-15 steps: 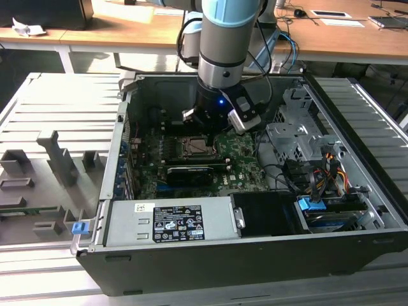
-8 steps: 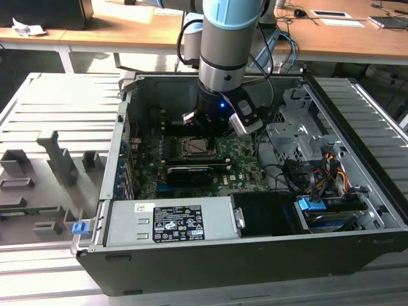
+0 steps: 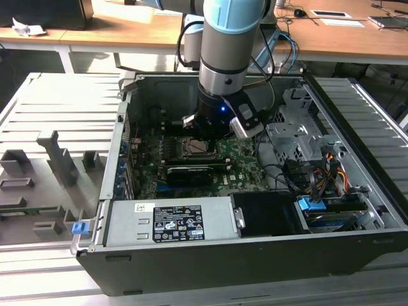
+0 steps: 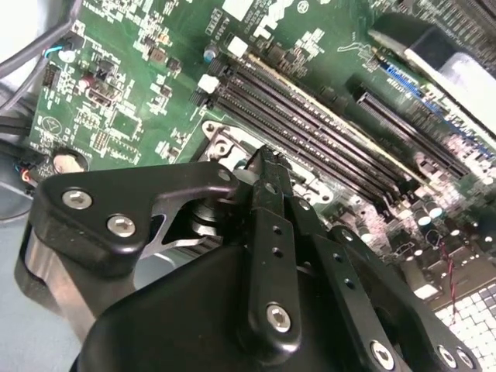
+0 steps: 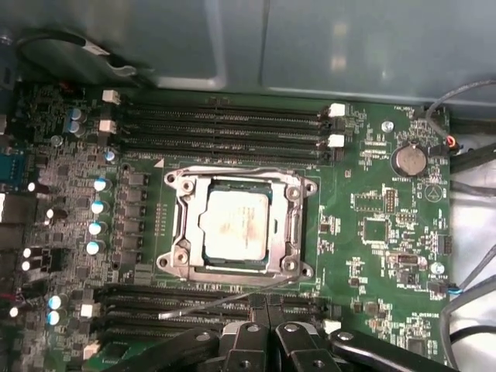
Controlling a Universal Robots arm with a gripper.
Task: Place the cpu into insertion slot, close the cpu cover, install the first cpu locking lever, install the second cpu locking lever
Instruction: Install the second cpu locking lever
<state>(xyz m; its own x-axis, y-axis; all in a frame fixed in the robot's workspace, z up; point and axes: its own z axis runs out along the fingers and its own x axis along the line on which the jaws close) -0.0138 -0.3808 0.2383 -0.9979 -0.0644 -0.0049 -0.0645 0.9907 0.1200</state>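
Here, the first wrist view is giving me the clearest look: the cpu (image 5: 236,226), a flat square with a dull silver-grey top, is sitting in the insertion slot (image 5: 180,232) at the middle of the frame. The cpu cover (image 5: 293,225), a thin silver frame plate, is lying down around it, and one thin wire lever (image 5: 225,298) is slanting loose across the black memory slots (image 5: 225,124) just below the socket. The green motherboard (image 5: 372,232) is spreading around it, dotted with small round capacitors.

In the exterior view I am seeing what the wrist cameras are missing: the arm (image 3: 231,44), grey and pale blue, is reaching down into the open grey computer case (image 3: 255,261), which is lying on a ribbed metal bench (image 3: 38,102).

The hand (image 5: 267,304) is showing black, bolted linkages, and its fingertips are pressed together, gripping nothing that I can see, beside the loose lever. The second wrist view is showing the same closed fingers (image 4: 267,174) near the socket's corner.
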